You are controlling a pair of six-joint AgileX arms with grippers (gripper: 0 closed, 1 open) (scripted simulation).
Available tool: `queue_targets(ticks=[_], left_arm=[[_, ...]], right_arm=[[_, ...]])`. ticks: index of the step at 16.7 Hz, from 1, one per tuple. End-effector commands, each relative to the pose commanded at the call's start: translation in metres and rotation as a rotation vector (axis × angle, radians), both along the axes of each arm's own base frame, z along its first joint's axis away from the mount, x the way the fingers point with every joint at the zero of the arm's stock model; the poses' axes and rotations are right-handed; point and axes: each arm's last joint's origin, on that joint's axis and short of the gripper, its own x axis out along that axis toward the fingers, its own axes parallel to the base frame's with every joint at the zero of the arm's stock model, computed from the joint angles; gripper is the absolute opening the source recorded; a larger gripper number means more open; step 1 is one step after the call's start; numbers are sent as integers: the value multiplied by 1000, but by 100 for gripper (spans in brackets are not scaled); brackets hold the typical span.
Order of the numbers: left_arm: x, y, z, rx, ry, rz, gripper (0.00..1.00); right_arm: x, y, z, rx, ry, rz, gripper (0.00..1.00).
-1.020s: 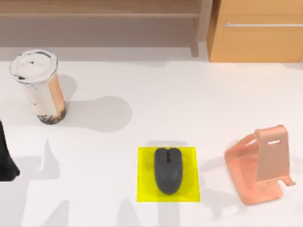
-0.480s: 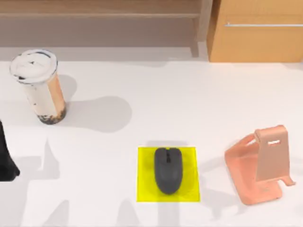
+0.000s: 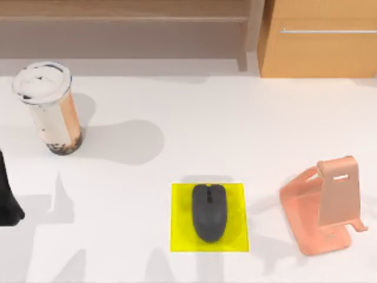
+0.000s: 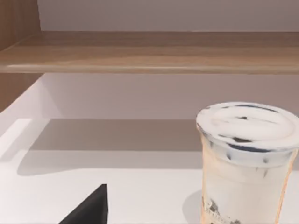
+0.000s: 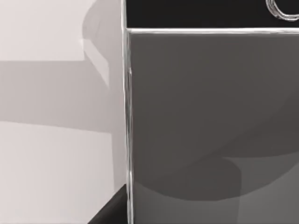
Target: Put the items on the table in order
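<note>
White table (image 3: 235,124) spans the whole top view, wooden cabinet (image 3: 318,38) along its far edge, toward the right. Salmon-pink phone stand (image 3: 324,206) sits near the right edge, front half, slot upright, nothing in it. Cup of bubble tea (image 3: 50,109) stands upright near the far-left corner: white lid with dark smudges, clear wall, milky brown drink, dark pearls at the bottom; long shadow thrown rightward. Yellow mat (image 3: 209,217) lies flat near the front edge, about centre; dark grey mouse (image 3: 209,212) rests on it, nose pointing to the far edge. Open bare tabletop between cup, mat and stand. Smartphone (image 5: 210,126) seen close in the right wrist view: grey screen, thin silver edge, held in the right gripper over the white surface. Left arm (image 3: 7,194) is a dark shape at the left edge; fingers of the left gripper: cannot tell.
</note>
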Motion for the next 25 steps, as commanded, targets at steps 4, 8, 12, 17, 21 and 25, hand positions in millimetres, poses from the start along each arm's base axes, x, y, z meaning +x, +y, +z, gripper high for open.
queue_targets(ticks=[4, 8, 12, 17, 21, 25], left_arm=[[0, 0, 0, 0, 0, 0, 100], [0, 0, 0, 0, 0, 0, 100], [0, 0, 0, 0, 0, 0, 100], [0, 0, 0, 0, 0, 0, 100], [0, 0, 0, 0, 0, 0, 100], [0, 0, 0, 0, 0, 0, 100]], right_arm=[[2, 2, 0, -5, 1, 5, 0], [20, 30, 24, -112, -38, 91, 0], [35, 96, 65, -289, -180, 254, 0], [5, 200, 110, -409, -516, 503, 0], [-42, 241, 123, -376, -777, 590, 0], [-78, 255, 115, -279, -962, 619, 0]])
